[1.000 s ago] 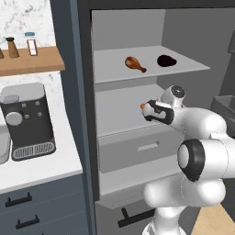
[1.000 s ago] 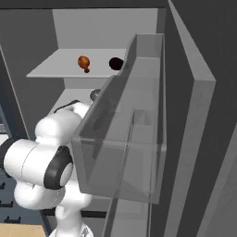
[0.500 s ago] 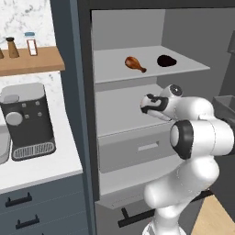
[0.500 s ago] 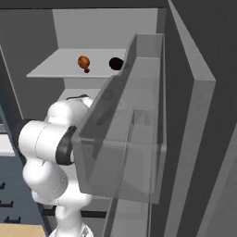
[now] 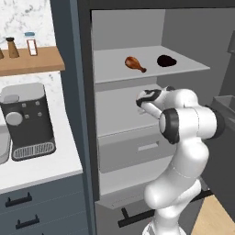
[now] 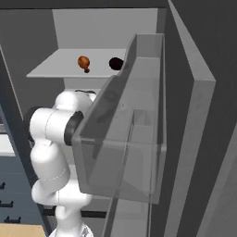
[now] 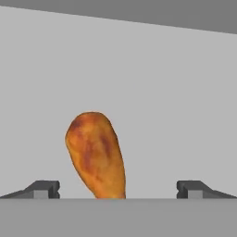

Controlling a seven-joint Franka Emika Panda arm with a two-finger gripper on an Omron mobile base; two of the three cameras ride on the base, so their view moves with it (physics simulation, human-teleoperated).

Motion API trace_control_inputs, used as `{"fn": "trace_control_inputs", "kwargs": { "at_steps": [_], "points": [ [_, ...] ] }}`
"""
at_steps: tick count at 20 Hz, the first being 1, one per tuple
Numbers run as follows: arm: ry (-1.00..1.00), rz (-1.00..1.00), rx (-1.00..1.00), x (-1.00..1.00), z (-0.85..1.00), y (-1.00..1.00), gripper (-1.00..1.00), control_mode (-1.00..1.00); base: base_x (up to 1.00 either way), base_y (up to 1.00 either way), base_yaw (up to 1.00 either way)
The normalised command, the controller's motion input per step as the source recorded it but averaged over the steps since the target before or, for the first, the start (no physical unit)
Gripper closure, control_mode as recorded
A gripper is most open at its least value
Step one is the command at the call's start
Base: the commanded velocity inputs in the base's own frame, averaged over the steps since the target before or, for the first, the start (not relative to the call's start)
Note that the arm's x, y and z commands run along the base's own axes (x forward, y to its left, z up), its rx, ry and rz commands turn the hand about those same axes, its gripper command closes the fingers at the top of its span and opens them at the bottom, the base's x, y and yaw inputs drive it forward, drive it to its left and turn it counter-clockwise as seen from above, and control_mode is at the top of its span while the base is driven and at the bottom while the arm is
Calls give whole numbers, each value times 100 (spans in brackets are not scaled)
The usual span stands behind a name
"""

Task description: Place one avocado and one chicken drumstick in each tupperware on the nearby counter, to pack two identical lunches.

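Left base view: drumstick (image 5: 135,64) and avocado (image 5: 166,60) side by side, apart, on the upper fridge shelf (image 5: 114,73) — arm reaching under it.

Right base view: same pair on that shelf.

Hand view: tool (image 7: 118,190) wide open, empty — a drumstick (image 7: 96,154) lying between the fingertips (image 7: 44,189).

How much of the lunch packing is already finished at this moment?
Nothing looks packed yet. One chicken drumstick and an avocado lie on the fridge shelf. The open gripper faces another drumstick, not gripping it. Left: grasp it and carry everything to the containers.
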Motion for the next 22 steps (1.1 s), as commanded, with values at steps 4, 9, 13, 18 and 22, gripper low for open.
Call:
{"fn": "trace_control_inputs", "kwargs": {
  "at_steps": [4, 9, 13, 18, 22],
  "points": [
    [0, 4, 0, 44, -25, 0, -100, -100, 0, 0, 0],
    [1, 2, -5, 15, -56, 6, -100, -100, 0, 0, 0],
    [0, 0, -13, -29, -76, 27, 100, -100, 0, 0, 0],
    [0, 0, -8, -74, -54, 16, 100, -100, 0, 0, 0],
    [0, 0, 0, -100, -19, 0, 100, -100, 0, 0, 0]
  ]
}}
